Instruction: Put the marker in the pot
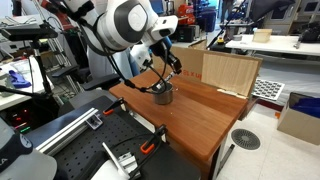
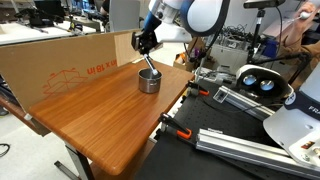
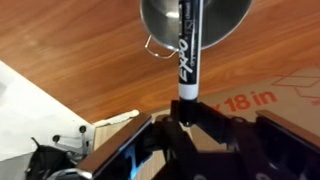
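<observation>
The small silver-grey metal pot (image 1: 162, 95) stands on the wooden table (image 1: 200, 115); it also shows in the other exterior view (image 2: 149, 81) and at the top of the wrist view (image 3: 160, 20). My gripper (image 3: 186, 112) is shut on the marker (image 3: 186, 50), a black pen with white lettering and a white band. The marker points from the jaws toward the pot, its far end over the pot's mouth. In both exterior views the gripper (image 1: 165, 68) (image 2: 143, 45) hangs just above the pot, and the marker (image 2: 149, 66) slants down toward the rim.
A cardboard sheet (image 2: 60, 65) stands along the table's far edge, and a cardboard box (image 1: 230, 70) sits by the table. Clamps (image 2: 180, 130) and metal rails (image 1: 70, 125) lie at the table's edge. Cluttered lab benches surround it.
</observation>
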Controlling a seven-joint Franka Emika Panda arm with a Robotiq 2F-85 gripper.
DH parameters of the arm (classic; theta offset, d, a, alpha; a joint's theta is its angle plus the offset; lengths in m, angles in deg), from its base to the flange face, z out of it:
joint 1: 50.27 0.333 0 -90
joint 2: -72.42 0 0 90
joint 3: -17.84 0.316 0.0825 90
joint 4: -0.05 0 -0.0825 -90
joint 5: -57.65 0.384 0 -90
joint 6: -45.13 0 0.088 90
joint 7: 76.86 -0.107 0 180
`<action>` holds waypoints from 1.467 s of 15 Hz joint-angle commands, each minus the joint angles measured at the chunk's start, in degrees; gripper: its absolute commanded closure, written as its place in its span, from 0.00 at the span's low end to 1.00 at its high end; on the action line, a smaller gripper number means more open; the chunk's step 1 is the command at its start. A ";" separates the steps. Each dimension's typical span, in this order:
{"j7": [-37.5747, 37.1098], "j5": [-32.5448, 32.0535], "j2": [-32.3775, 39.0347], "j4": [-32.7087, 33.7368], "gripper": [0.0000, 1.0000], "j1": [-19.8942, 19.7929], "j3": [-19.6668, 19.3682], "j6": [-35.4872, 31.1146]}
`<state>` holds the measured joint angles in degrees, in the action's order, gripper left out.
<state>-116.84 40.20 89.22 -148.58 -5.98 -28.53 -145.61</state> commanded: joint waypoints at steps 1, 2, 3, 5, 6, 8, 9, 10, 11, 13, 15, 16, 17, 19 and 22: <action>-1.59 2.29 3.77 -0.56 0.94 4.93 -2.01 -2.87; -2.10 2.90 5.14 -0.39 0.94 6.20 -2.27 -2.86; -2.15 3.14 5.26 -0.67 0.94 6.71 -2.42 -2.66; -2.18 3.94 5.81 -0.62 0.94 7.83 -3.13 -1.87; -2.03 4.07 5.94 -0.58 0.51 8.30 -3.58 -1.32; -1.77 4.31 5.84 -0.72 0.43 8.63 -4.05 -0.84; -1.76 4.28 5.76 -0.72 0.37 8.60 -4.14 -0.65; -1.74 4.29 5.75 -0.73 0.29 8.76 -4.47 -0.57; -1.70 4.27 5.75 -0.79 0.22 8.87 -4.85 -0.75; -1.69 4.29 5.59 -0.85 0.07 9.24 -5.59 -0.83; -1.58 4.34 5.40 -0.94 0.00 10.16 -6.78 -0.94; -1.54 4.39 5.30 -1.02 0.00 10.80 -7.54 -1.07; -1.50 4.51 5.08 -1.08 0.00 11.77 -8.63 -0.97; -0.90 3.99 3.43 -1.29 0.00 13.71 -10.66 0.91; -0.72 4.14 1.87 -1.78 0.00 18.64 -15.69 0.94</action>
<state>-118.29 43.49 93.85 -149.08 7.35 -39.12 -145.96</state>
